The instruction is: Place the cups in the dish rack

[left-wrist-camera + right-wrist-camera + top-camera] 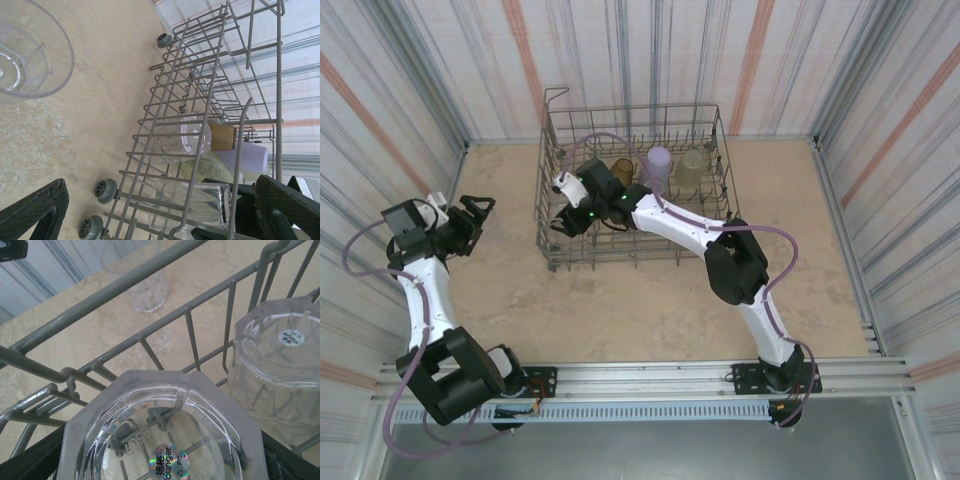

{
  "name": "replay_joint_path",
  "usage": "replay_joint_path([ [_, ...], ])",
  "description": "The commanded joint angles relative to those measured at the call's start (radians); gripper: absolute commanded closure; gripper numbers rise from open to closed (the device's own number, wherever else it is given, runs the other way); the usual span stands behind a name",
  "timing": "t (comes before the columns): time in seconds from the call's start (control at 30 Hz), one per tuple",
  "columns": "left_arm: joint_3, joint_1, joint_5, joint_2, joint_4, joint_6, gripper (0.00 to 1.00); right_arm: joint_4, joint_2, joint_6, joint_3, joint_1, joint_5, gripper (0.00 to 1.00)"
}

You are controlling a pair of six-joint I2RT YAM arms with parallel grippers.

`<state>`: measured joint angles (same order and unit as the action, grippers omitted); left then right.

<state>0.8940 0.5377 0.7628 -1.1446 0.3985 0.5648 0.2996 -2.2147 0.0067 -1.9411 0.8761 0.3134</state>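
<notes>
Jaws, right gripper (pixel 165 465): closed on the held clear cup (pixel 165 440), one dark finger (pixel 30 462) pressed at each side of it.

Held clear cup: upside down, octagonal base uppermost with a small shiny sticker. It sits inside the dish rack (pixel 640 108), at the left end, among the wires.

Second clear cup (pixel 280 365): also base up, just beside the held one, resting against the rack's upright wires.

Coloured cups: amber cup (pixel 622 170), lavender cup (pixel 659 165) and yellow-green cup (pixel 692 168) stand in a row along the far side of the rack, close together.

Dish rack: grey wire basket with a raised loop at its far-left corner, placed at the far middle of the table (pixel 620 310). Small grey wheels (pixel 105 191) show at its lower edge in the left wrist view.

Right gripper, overhead view (pixel 568 205): reaches across the rack from the right, its wrist over the left compartments.

Loose clear cup (pixel 27 50): stands on the table outside the rack, to the rack's left and well apart from it. The right wrist view shows it beyond the wires (pixel 137 280).

Left gripper (pixel 478 225): jaws spread wide with nothing between them, facing the rack from the left side of the table. Its fingers (pixel 35 215) frame the lower corners of the left wrist view.

Table: pale mottled stone-look surface, striped walls around it.
</notes>
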Motion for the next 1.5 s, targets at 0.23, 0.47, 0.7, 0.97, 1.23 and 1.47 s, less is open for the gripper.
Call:
replay_joint_path([
  [0.23,-0.016,0.013,0.029,0.007,-0.016,0.008,0.01,0.041,-0.065,-0.131,-0.058,0.059,-0.103,0.45],
  [0.47,-0.019,0.015,0.033,0.008,-0.020,0.010,0.01,0.085,-0.095,-0.161,-0.084,0.081,-0.167,0.35],
  [0.7,-0.020,0.015,0.034,0.008,-0.021,0.013,0.01,0.073,-0.076,-0.152,-0.085,0.084,-0.190,0.15],
  [0.97,-0.022,0.016,0.039,0.007,-0.026,0.015,0.01,0.063,-0.061,-0.153,-0.085,0.090,-0.218,0.04],
  [1.23,-0.025,0.016,0.041,0.009,-0.027,0.018,0.01,0.032,-0.031,-0.151,-0.069,0.099,-0.247,0.01],
  [1.47,-0.027,0.017,0.044,0.010,-0.030,0.021,0.01,-0.033,0.001,-0.131,-0.058,0.105,-0.257,0.01],
])
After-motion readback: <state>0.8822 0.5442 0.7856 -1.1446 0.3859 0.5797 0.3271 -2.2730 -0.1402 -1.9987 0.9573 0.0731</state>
